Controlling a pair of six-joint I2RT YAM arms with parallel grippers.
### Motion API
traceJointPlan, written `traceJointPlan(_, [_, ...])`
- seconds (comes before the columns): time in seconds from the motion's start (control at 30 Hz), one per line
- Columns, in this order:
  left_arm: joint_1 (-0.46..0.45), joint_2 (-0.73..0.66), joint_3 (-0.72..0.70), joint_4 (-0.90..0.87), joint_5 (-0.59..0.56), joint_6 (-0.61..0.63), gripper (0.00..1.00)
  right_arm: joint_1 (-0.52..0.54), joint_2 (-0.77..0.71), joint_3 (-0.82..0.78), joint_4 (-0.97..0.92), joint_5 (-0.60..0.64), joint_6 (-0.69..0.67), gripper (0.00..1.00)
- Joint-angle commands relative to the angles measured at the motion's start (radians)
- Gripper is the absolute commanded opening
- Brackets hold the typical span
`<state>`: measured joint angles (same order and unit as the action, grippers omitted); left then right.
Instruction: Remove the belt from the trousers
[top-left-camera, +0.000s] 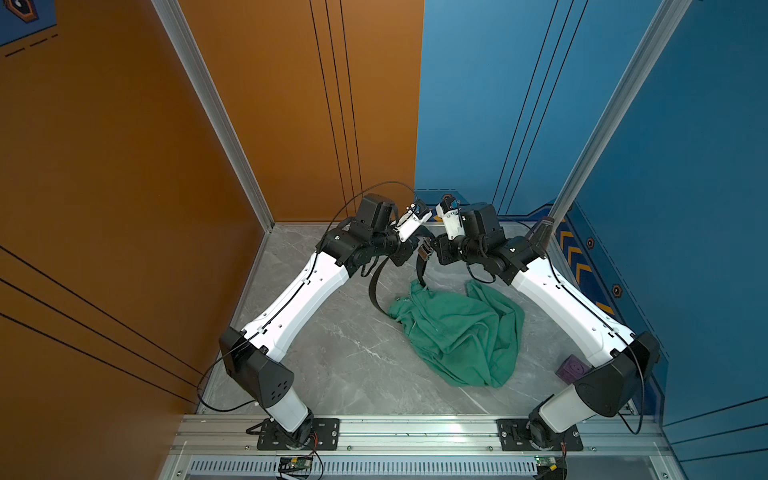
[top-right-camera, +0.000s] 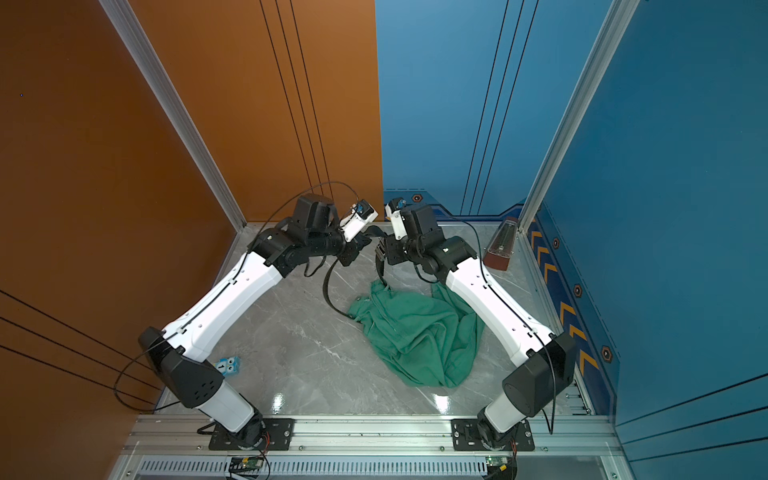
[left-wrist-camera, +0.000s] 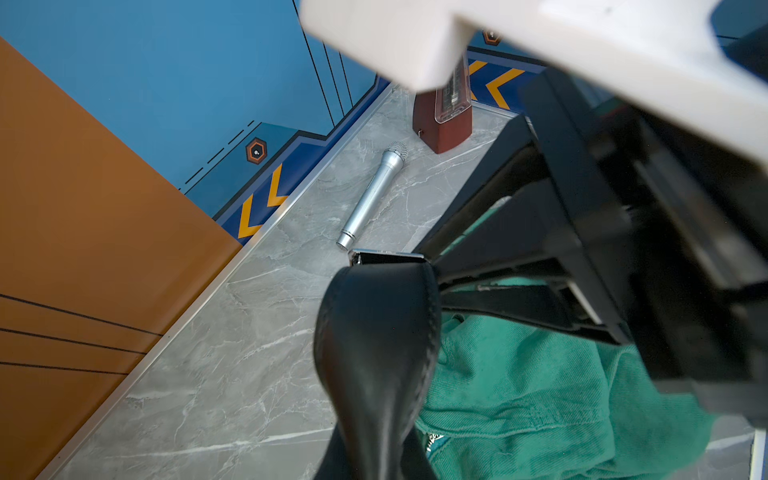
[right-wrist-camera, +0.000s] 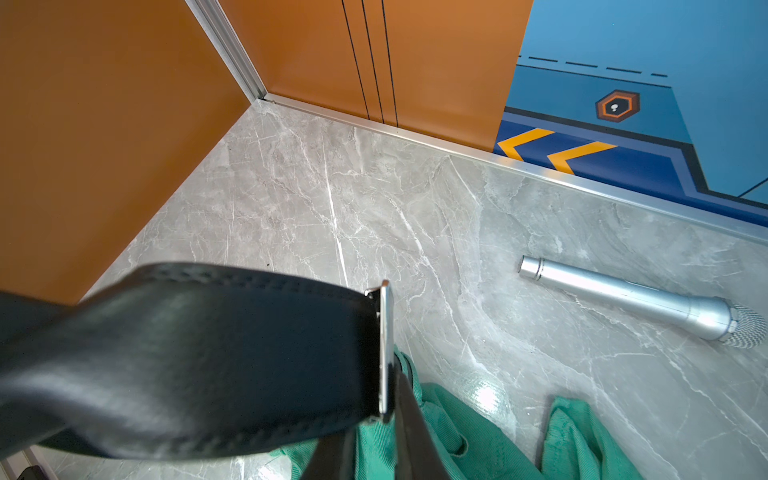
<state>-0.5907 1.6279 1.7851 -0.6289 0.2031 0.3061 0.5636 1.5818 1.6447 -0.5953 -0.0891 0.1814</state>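
Left gripper (top-left-camera: 404, 252) is clenching the long, narrow black leather-like belt (top-left-camera: 372, 286) above the far part of the grey marble-patterned tabletop (top-left-camera: 332, 357). I am seeing the strap hanging from it in a loose curve that is running down into the left edge of the crumpled green cloth trousers (top-left-camera: 457, 332). Right gripper (top-left-camera: 434, 248) is facing it at close quarters, and its black fingers (left-wrist-camera: 478, 237) are pinching the belt at its small silver metal buckle (left-wrist-camera: 386, 257). From there a second run of strap is dropping into the top of the trousers, which are lying bunched on the table between the two arms. White camera mounts are sitting over both wrists and hiding the fingertips in both top views, so I am judging the grips from the wrist views, where the strap itself is filling the foreground and blocking the cloth behind it. A silver cylindrical microphone (right-wrist-camera: 623, 297) is lying near the back wall, apart from the trousers, and a brown pyramid-shaped metronome (top-right-camera: 500, 245) is standing upright in the far right corner. A small purple cube (top-left-camera: 572, 369) is sitting beside the right arm's elbow, and a small pale blue block (top-right-camera: 227, 365) is showing by the left arm's elbow. In a top view the right forearm is covering the trousers' far right edge.
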Motion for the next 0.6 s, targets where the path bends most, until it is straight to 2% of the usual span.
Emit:
traceJointPlan(0.0, [-0.014,-0.059,0.028,0.101,0.106,-0.012,0.0,-0.021,0.031,-0.006,-0.109,0.134,0.019,0.13])
traceJointPlan(0.1, [-0.012,-0.058,0.033,0.101,0.111,-0.014,0.0,-0.019,0.033,-0.003,-0.11,0.134,0.024,0.3])
traceJointPlan(0.13, [-0.011,-0.058,0.032,0.101,0.111,-0.013,0.0,-0.019,0.03,-0.001,-0.11,0.133,0.026,0.31])
traceJointPlan(0.17, [-0.01,-0.057,0.03,0.101,0.11,-0.013,0.0,-0.017,0.029,0.003,-0.11,0.133,0.026,0.3])
traceJointPlan(0.27, [-0.009,-0.054,0.019,0.101,0.107,-0.015,0.0,-0.011,0.014,0.016,-0.112,0.14,0.024,0.1])
traceJointPlan(0.33, [-0.009,-0.054,0.016,0.102,0.105,-0.016,0.0,-0.007,0.005,0.028,-0.112,0.146,0.024,0.05])
traceJointPlan(0.4, [-0.008,-0.05,0.014,0.1,0.099,-0.014,0.0,-0.005,-0.005,0.037,-0.113,0.132,0.02,0.07])
traceJointPlan(0.43, [-0.006,-0.046,0.013,0.101,0.094,-0.013,0.0,-0.001,-0.011,0.042,-0.115,0.12,0.02,0.14])
traceJointPlan(0.53, [-0.001,-0.039,0.007,0.1,0.061,-0.015,0.0,0.018,-0.044,0.057,-0.128,0.122,0.02,0.48])
traceJointPlan(0.57, [0.0,-0.036,0.005,0.098,0.05,-0.016,0.0,0.022,-0.059,0.06,-0.133,0.132,0.021,0.52])
